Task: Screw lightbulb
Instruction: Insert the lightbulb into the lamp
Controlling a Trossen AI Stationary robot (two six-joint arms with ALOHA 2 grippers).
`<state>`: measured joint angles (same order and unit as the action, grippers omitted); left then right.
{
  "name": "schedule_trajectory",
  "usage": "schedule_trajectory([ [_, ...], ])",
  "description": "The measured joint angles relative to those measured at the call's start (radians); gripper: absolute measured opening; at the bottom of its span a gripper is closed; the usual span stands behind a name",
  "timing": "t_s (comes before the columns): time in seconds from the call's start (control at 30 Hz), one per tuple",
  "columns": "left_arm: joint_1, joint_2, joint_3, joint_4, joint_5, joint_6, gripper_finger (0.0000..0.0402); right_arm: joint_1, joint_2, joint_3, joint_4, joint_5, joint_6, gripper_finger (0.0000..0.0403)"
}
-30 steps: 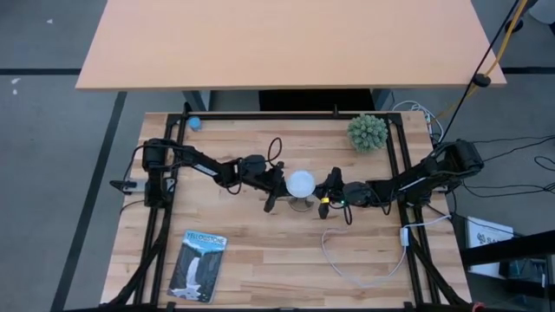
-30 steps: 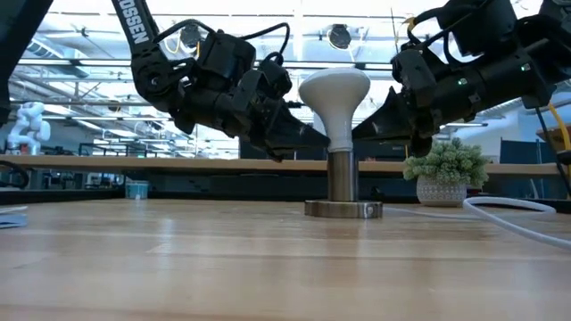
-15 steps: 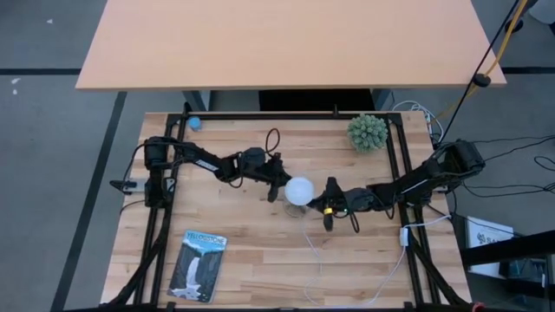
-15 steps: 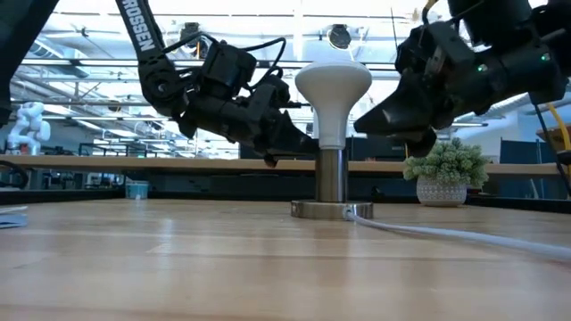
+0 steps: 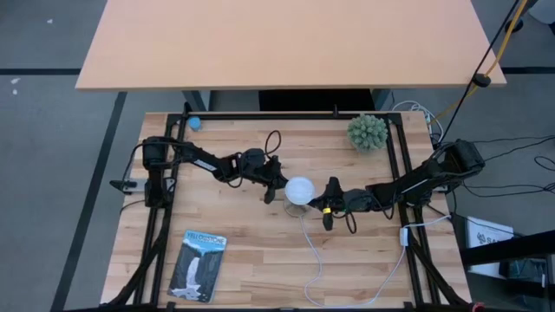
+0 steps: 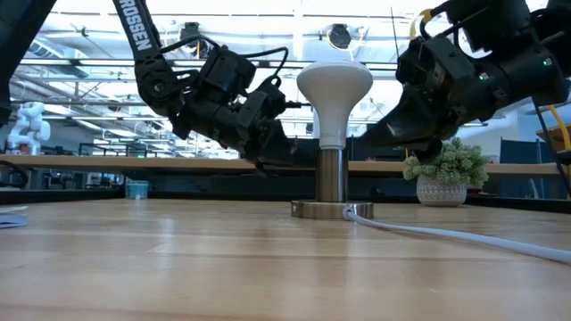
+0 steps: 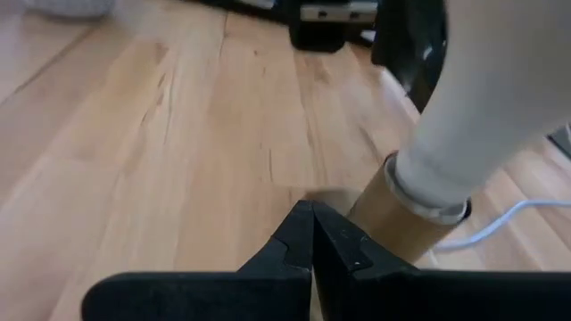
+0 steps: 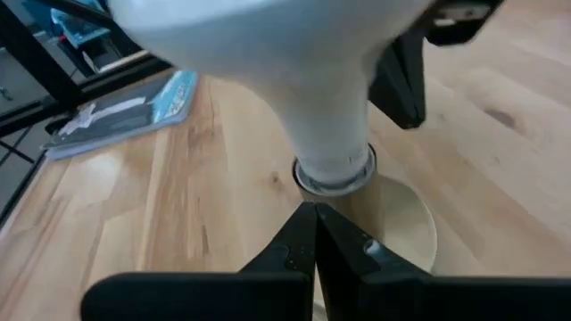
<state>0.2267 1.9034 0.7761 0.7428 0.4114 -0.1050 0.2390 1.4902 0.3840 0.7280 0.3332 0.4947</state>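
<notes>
the small white frosted lightbulb (image 6: 334, 96) stands upright in the round metal socket base (image 6: 332, 192) near the middle of the wooden table (image 5: 251, 251), its neck meeting the socket's rim in both wrist views, with the white cord (image 5: 314, 260) trailing off toward the table's near edge. the left hand (image 5: 271, 184) sits just beside the bulb on one side and the right hand (image 5: 324, 206) just beside it on the other; each has its fingers pressed together and holds nothing. judging by this, the bulb is seated and the screwing looks mostly or wholly done, though how tightly it is threaded cannot be told.
</notes>
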Motion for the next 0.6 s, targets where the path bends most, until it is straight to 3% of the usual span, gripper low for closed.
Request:
schedule_trajectory([
  [0.2, -0.012, -0.007, -0.016, -0.088, 0.098, -0.025, 0.0000, 0.000, 0.000, -0.001, -0.067, 0.000, 0.052, 0.0000],
  [0.33, -0.066, -0.007, -0.015, -0.122, 0.098, 0.012, 0.0000, -0.001, 0.000, -0.002, -0.061, 0.000, 0.052, 0.0000],
  [0.6, -0.161, -0.007, -0.015, -0.152, -0.143, 0.141, 0.0000, -0.001, 0.000, -0.001, -0.061, 0.000, 0.043, 0.0000],
])
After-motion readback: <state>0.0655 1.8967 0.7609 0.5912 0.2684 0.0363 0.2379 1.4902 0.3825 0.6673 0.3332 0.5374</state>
